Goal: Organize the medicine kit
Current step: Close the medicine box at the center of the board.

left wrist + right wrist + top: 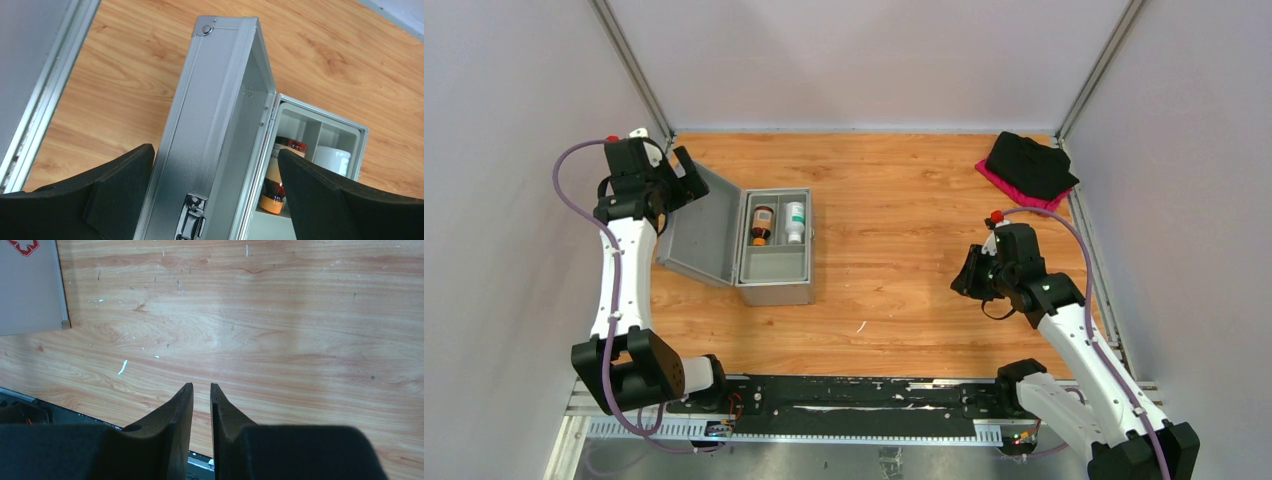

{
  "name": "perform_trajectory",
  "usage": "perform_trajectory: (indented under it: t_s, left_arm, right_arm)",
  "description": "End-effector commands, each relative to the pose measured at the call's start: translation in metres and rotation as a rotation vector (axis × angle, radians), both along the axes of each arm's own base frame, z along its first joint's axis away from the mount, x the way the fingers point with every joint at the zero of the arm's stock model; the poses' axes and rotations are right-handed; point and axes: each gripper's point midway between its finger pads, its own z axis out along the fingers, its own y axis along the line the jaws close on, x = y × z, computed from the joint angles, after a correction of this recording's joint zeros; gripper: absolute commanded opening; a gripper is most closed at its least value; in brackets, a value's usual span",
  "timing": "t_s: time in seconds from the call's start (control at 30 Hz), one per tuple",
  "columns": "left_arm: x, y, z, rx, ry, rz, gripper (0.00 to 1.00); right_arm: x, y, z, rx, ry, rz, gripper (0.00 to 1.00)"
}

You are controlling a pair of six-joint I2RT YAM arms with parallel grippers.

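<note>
here one medicine kit holds two bottles.

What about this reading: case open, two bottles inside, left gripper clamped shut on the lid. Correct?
No: the left gripper is not clamped. The left wrist view shows its jaws wide open, one either side of the lid. The case is open, holding a brown bottle and a white bottle.

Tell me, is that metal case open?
Open. The medicine kit has its lid swung back, showing an amber bottle and a white bottle inside.
</note>
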Motion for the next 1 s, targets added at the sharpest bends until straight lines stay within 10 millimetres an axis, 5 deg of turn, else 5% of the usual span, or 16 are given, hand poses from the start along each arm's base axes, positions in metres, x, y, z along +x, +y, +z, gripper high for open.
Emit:
perform_trajectory:
  t_s: [0.0,0.37,0.63,0.97]
  left_arm:
    - [-0.001,-0.027,0.023,-0.054,-0.049,-0.121,1.00]
    - [-0.002,-0.078,0.037,-0.079,-0.055,-0.288,1.00]
    - [-0.012,-0.134,0.034,-0.149,-0.045,-0.420,1.00]
    - [-0.018,-0.195,0.056,-0.255,-0.114,-0.584,1.00]
  right_arm:
    - [-0.003,-0.003,0.001,-0.007,0.020,0.002,0.24]
    - [-0.003,-0.001,0.003,0.010,0.026,-0.009,0.24]
    - [-0.002,0.001,0.002,0.026,0.035,-0.019,0.23]
    - [-0.002,0.004,0.004,0.048,0.042,-0.023,0.23]
